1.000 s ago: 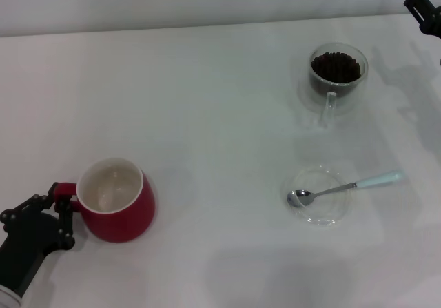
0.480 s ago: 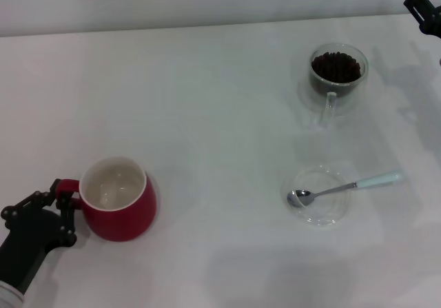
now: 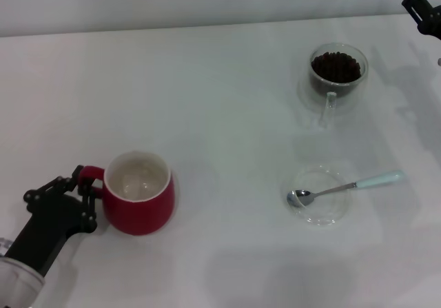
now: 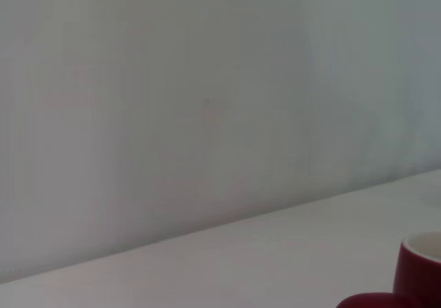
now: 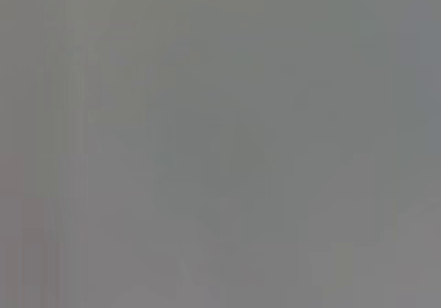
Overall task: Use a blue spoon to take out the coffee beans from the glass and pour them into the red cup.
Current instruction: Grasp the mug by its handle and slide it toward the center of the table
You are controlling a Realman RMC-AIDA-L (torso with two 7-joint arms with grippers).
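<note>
The red cup (image 3: 139, 192) is shown upright on the white table (image 3: 207, 101), near the table's front on the robot's left. Its loop handle is pinched by the left gripper (image 3: 88, 192), whose fingers are closed around it. The glass (image 3: 337, 72), filled with coffee beans (image 3: 335, 65), is seen at the far right. Nearer, the blue spoon (image 3: 344, 187) is laid across a clear saucer (image 3: 318, 196), bowl inside, handle pointing right. The right gripper (image 3: 422, 5) is parked at the far right edge; its finger state cannot be told.
</note>
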